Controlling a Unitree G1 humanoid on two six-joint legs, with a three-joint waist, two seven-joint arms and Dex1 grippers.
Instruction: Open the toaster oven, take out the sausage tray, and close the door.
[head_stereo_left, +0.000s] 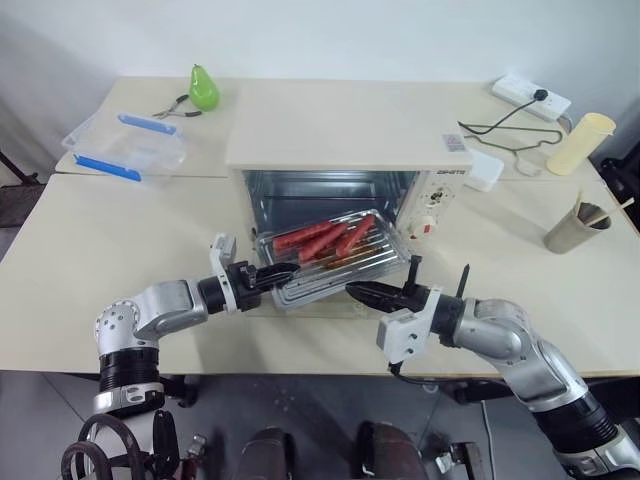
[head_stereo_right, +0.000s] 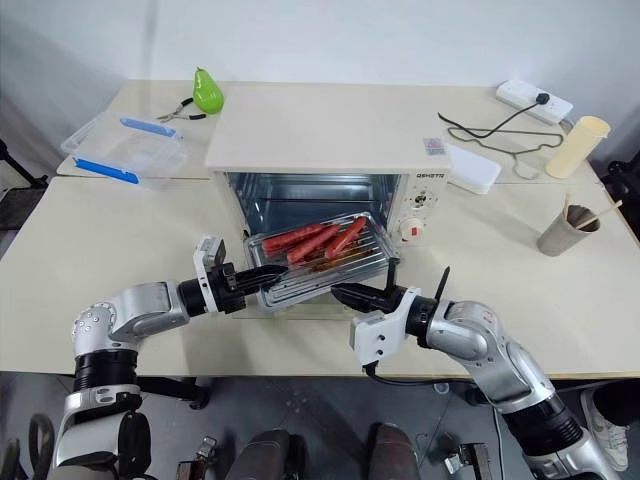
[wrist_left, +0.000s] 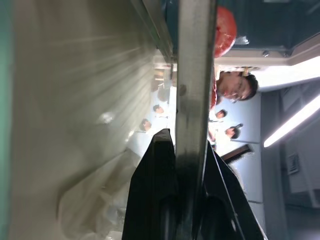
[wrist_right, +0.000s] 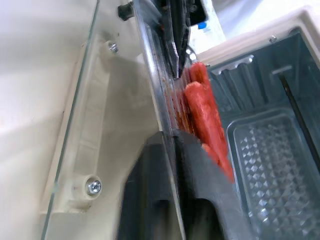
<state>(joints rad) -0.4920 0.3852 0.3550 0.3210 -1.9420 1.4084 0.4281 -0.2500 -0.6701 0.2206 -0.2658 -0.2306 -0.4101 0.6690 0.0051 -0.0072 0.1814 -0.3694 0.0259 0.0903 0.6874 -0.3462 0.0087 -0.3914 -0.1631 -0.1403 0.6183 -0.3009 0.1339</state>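
The sausage tray (head_stereo_left: 335, 262) hangs half out of the toaster oven (head_stereo_left: 350, 170) mouth, long axis crosswise, left end tipped lower, sausages lying along it. The left pincer (head_stereo_left: 283, 272) clamps its left rim; the right pincer (head_stereo_left: 362, 291) straddles the front rim, whether gripping I cannot tell. The lowered door (wrist_right: 70, 145) is mostly hidden beneath the tray.

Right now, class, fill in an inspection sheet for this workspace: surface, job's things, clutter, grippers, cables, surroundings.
Surface: cream tables.
Job's things: oven, door down; tray of sausages half out over it.
Clutter: clear box, green pear, pliers, two cups.
Grippers: left gripper shut on tray's left rim; right gripper at its front edge, grip unclear.
Cables: black cord to power strip.
Surroundings: white wall.
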